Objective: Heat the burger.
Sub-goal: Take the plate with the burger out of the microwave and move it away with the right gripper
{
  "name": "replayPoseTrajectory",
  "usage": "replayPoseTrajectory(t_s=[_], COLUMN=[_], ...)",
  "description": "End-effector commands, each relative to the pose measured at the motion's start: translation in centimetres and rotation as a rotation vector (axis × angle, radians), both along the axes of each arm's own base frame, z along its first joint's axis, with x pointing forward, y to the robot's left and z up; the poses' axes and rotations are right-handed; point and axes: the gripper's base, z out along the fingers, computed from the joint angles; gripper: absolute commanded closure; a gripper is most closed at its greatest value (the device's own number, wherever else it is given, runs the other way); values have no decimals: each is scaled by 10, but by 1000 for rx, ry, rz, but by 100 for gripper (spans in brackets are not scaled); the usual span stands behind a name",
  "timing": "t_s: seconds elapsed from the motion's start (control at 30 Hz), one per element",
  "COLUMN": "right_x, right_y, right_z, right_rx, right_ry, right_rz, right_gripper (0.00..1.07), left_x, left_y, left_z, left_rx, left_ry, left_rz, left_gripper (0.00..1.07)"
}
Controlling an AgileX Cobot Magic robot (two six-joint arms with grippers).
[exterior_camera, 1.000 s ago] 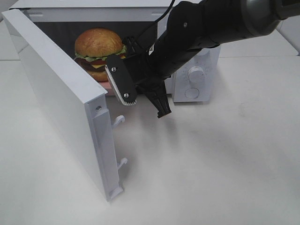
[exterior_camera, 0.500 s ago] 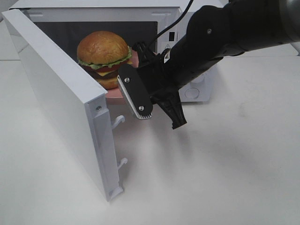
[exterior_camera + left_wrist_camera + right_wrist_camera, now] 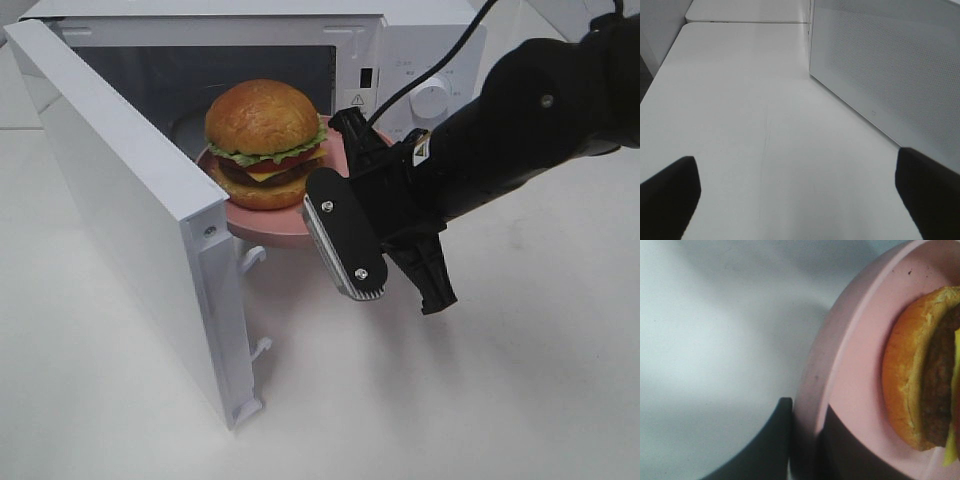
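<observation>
The burger (image 3: 265, 130) with its golden-brown bun sits on a round pink plate (image 3: 270, 222) at the mouth of the open white microwave (image 3: 420, 45). The plate juts out past the front opening. My right gripper (image 3: 327, 207) is at the plate's right rim. In the right wrist view the right gripper (image 3: 805, 450) has its dark fingers shut on either side of the plate's rim (image 3: 840, 340), with the burger (image 3: 910, 385) close behind. My left gripper (image 3: 800, 197) is open and empty above bare table. It does not show in the exterior view.
The microwave door (image 3: 130, 220) stands swung open on the left, with two latch hooks (image 3: 255, 258) on its edge. The control knob (image 3: 430, 98) is on the right of the front panel. In the left wrist view a perforated white microwave panel (image 3: 880, 65) is near the left gripper.
My right gripper has drawn back toward the front right. The plate and burger came with it, from deeper in the microwave to its opening.
</observation>
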Motion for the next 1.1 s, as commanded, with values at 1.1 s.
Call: replayPoseTrajectory(t_s=[1.1], right_x=[-96], right_y=[-76], right_z=[17], right_rx=[121], right_ry=[-47], right_rz=[-87], right_gripper=[107], left_x=[-2], left_y=[-1], left_z=[0], left_rx=[-5], left_ry=[-22], left_rz=[-2], left_gripper=[9])
